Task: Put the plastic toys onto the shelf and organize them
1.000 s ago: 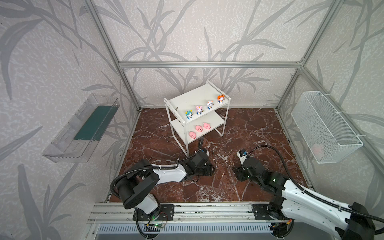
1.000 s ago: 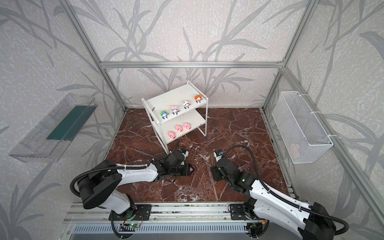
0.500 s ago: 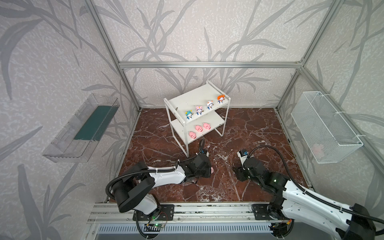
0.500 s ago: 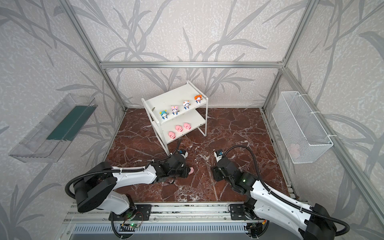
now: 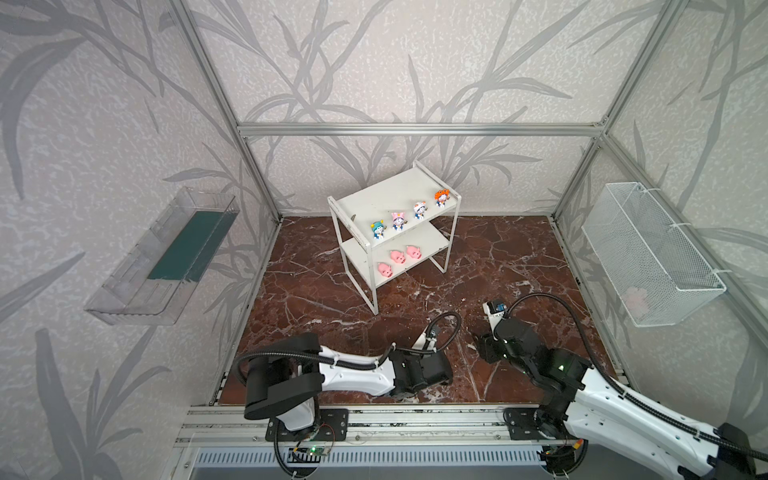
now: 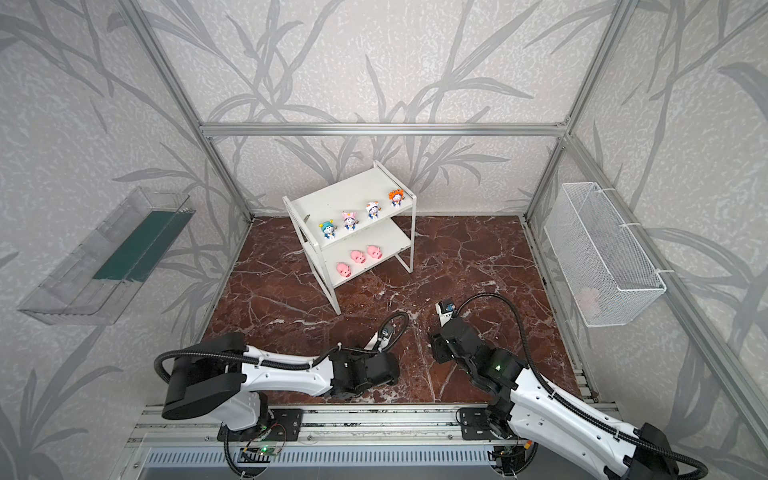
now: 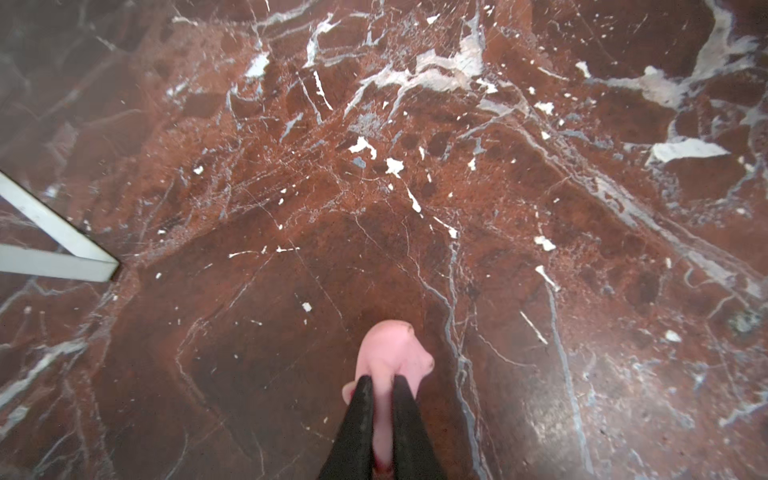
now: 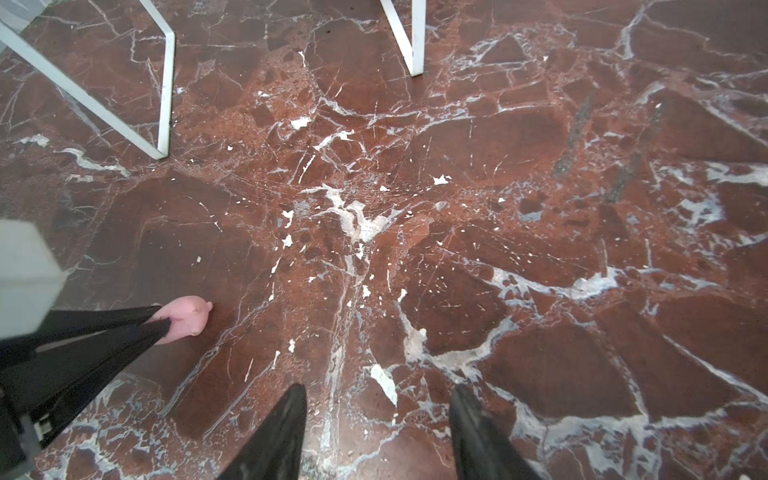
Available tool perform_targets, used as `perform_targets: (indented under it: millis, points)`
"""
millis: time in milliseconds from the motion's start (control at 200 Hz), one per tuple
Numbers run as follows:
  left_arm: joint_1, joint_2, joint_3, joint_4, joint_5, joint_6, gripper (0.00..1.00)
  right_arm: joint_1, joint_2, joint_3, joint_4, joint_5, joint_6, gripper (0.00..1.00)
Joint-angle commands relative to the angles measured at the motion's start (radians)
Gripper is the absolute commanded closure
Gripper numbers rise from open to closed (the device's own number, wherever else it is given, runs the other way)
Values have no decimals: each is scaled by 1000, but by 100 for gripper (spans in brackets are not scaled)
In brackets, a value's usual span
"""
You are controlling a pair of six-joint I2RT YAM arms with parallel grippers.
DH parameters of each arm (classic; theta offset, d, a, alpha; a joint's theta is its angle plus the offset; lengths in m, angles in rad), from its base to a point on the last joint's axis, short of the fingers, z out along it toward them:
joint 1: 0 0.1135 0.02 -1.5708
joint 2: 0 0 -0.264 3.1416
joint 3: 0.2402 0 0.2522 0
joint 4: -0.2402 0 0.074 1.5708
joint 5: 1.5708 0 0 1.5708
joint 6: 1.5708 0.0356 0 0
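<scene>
The white two-tier shelf (image 5: 390, 199) (image 6: 349, 195) stands at the back of the marble floor. Four hatted figurines, from teal (image 5: 378, 230) to orange (image 5: 441, 197), line its top board. Three pink pigs (image 5: 397, 257) (image 6: 357, 256) sit on the lower board. Low over the floor near the front, my left gripper (image 7: 381, 380) is shut on another pink pig (image 7: 392, 353) (image 8: 189, 318). In both top views the arm hides that pig. My right gripper (image 8: 378, 399) is open and empty, just right of the left one.
A white wire-mesh basket (image 5: 648, 249) hangs on the right wall and a clear tray with a green panel (image 5: 166, 257) on the left wall. The shelf's thin legs (image 8: 166, 83) (image 7: 54, 232) stand on the floor ahead of both grippers. An aluminium rail (image 5: 374, 419) runs along the front.
My left gripper has drawn back toward the front rail and slightly rightward with the pig in it; the pig is now hidden in both top views. The right arm has hardly moved.
</scene>
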Motion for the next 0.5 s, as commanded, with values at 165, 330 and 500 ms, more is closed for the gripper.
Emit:
perform_targets:
  millis: [165,330,500]
  points:
    - [-162,147,187,-198,-177,-67,67,-8,-52,-1,-91,80,22,42]
    - [-215,142,197,-181,-110,-61,45,-24,-63,8,-123,91,21,42]
    - [-235,71,145,-83,-38,0,30,-44,-62,9,-141,84,23,41]
